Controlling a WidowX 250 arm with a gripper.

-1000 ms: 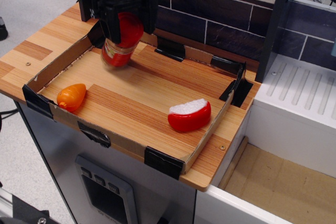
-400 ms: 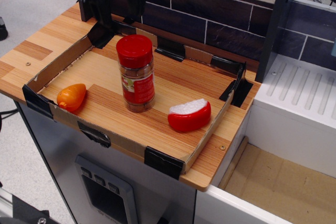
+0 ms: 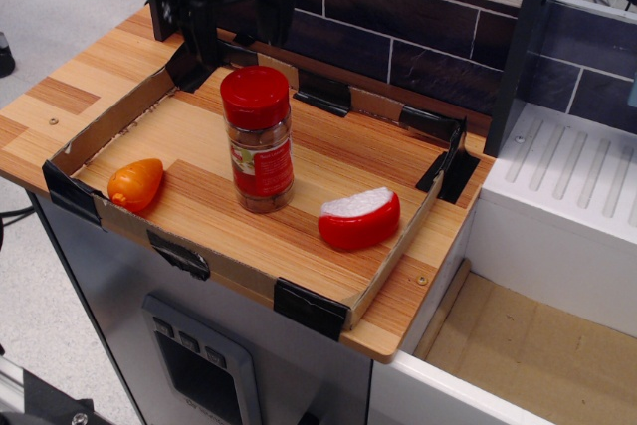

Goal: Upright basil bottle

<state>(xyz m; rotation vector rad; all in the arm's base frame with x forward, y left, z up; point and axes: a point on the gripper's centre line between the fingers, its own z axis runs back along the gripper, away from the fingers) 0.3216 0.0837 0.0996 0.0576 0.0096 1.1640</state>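
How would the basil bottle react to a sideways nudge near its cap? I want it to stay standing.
The basil bottle stands tall on a narrow base, so it would probably tip. Being cylindrical, it would likely roll afterward. Its smooth wall looks rigid.

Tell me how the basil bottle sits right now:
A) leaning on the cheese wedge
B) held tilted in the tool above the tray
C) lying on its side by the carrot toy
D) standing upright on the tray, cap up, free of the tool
D: the bottle stands on its base on the tray, red cap on top, with the tool above and behind it, not touching.
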